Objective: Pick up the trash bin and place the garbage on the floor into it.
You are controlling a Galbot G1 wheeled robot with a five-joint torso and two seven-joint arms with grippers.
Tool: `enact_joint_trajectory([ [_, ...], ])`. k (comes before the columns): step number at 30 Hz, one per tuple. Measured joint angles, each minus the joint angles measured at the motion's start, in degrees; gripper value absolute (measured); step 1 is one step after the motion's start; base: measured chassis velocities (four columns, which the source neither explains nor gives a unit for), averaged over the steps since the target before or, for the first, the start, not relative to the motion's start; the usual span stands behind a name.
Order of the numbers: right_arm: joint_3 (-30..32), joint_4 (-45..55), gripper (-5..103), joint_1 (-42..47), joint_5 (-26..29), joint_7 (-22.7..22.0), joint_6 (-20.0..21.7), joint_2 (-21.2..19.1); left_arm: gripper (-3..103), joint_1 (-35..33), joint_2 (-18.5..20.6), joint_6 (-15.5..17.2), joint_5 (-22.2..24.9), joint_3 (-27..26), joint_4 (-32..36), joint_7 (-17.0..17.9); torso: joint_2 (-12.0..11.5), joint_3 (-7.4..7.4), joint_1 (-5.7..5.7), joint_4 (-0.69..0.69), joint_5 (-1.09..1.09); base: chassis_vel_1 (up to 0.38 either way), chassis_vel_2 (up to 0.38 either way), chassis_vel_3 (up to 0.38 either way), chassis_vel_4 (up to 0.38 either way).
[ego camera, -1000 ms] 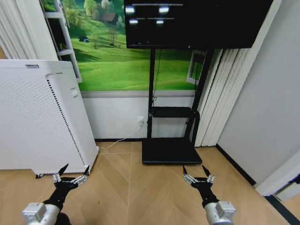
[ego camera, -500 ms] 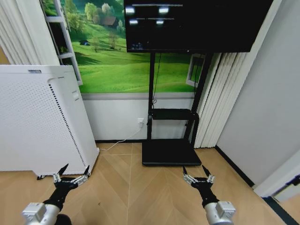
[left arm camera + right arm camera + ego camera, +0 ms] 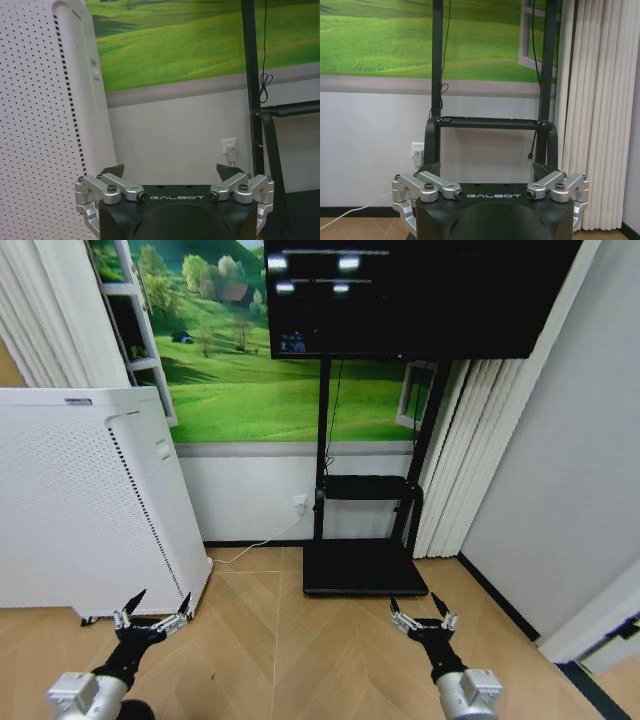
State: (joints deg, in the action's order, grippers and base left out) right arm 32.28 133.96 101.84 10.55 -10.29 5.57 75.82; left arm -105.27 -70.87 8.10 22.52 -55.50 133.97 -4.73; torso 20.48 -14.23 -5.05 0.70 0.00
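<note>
The trash bin and the garbage are out of view. My left gripper [image 3: 152, 609] is held low at the lower left of the head view, open, with nothing between its fingers; in the left wrist view it [image 3: 174, 172] faces the wall beside the white appliance. My right gripper [image 3: 422, 609] sits at the lower right, also open and empty; the right wrist view has it [image 3: 487, 172] facing the black stand.
A large white perforated appliance [image 3: 80, 500] stands on the left against the wall. A black TV stand [image 3: 365, 565] with a screen [image 3: 410, 290] is ahead. White curtains [image 3: 470, 450] hang on the right. Bare wooden floor [image 3: 290, 660] lies between my arms.
The whole head view has shifted slightly downward, so the camera has moved. Both grippers keep the same place and stay open.
</note>
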Motion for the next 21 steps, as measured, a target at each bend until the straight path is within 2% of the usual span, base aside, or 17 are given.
enact_joint_trajectory([
  [21,0.0,0.0,100,0.0,0.0,0.0,0.0,0.0,100,0.0,0.0,0.0,0.0,0.0,0.0,0.0,4.64,-3.05,-1.6,0.0,0.0,0.0,0.0,0.0,0.0],
])
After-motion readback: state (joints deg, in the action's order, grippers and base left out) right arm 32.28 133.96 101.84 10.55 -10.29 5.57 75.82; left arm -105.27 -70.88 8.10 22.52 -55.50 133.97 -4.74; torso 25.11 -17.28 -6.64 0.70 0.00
